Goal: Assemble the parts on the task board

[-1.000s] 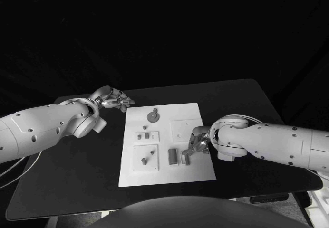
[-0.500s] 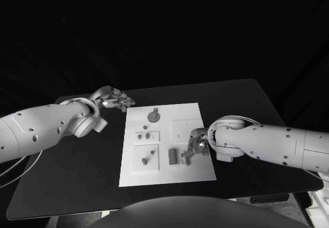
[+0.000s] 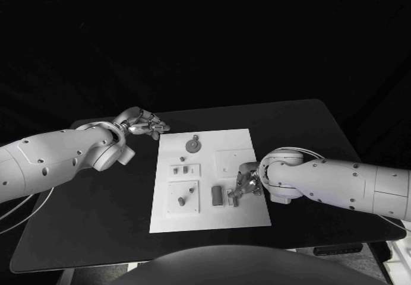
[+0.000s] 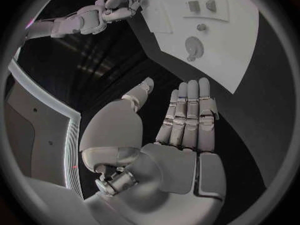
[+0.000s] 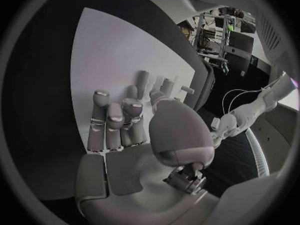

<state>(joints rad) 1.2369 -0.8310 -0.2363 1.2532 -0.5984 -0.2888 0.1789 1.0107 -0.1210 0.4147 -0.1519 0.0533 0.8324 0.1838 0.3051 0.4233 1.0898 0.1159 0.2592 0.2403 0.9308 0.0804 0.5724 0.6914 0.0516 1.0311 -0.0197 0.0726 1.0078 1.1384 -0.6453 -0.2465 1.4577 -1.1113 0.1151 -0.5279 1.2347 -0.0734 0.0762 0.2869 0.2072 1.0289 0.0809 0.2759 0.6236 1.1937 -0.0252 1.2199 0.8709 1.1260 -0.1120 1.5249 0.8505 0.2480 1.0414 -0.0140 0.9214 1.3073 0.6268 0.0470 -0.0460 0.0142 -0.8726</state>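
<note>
The right hand (image 3: 246, 183) sits at the right of centre in the head view, over the right-hand part of the task board (image 3: 240, 217). Its fingertips reach down to a small upright grey part (image 3: 232, 200) on the lower middle of the board; whether they actually grip that part cannot be told, since the fingers hide the contact. In the right wrist view the same hand (image 5: 128, 130) shows its fingers held side by side and clearly curled over the white board (image 5: 94, 50), with several small pieces (image 5: 164, 85) standing just beyond the fingertips.

The left hand (image 3: 144, 124) is at the upper left of the head view, over the black table (image 3: 85, 208) just off the board's upper left corner. It holds nothing. In the left wrist view its fingers (image 4: 187, 115) lie straight and close together, the thumb set apart from them.

On the board, in the head view, a round flat part (image 3: 192, 144) lies near the upper edge. Below it, two small pieces stand on a wide rectangular plate. Lower left, a peg-like part (image 3: 180, 200) stands on a larger raised plate. A grey block (image 3: 217, 195) stands just left of the part at the right hand's fingertips.
</note>
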